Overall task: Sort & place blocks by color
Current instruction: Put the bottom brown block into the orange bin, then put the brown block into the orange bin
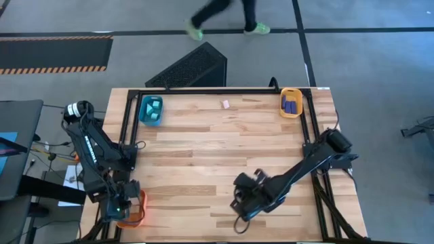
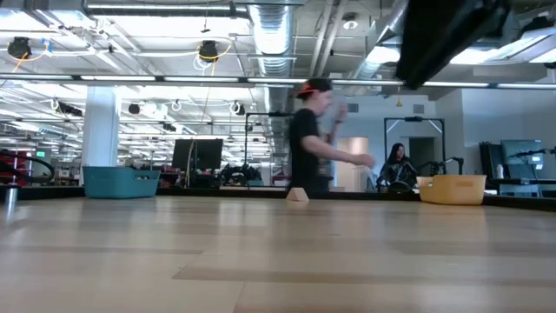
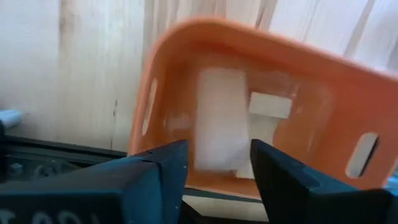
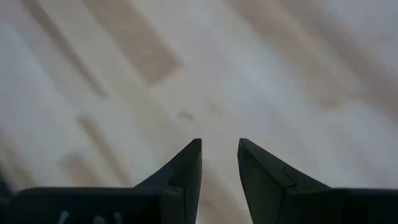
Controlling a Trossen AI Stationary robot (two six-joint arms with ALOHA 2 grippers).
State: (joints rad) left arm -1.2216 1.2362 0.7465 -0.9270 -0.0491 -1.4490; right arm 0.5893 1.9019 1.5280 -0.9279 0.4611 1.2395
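My left gripper [image 1: 121, 209] points down over the orange tray [image 1: 137, 207] at the table's near left corner, open. A pale tan block [image 3: 219, 124] shows blurred in the gap just below the fingertips, with a sliver of room beside each finger. More pale blocks [image 3: 269, 107] lie on the tray's floor. My right gripper [image 1: 243, 198] hangs open and empty over bare wood [image 4: 219, 149] at the near middle. A pale block [image 1: 226, 104] lies alone near the far edge. The teal tray [image 1: 150, 110] holds cyan blocks. The yellow-orange tray [image 1: 291, 103] holds dark blue ones.
Black frame rails [image 1: 126, 129] run along the table's left, far and right sides. A person [image 2: 313, 139] walks beyond the far edge. The low view shows the teal tray [image 2: 122, 183], the lone block [image 2: 297, 196] and the yellow-orange tray [image 2: 452, 189] in a row.
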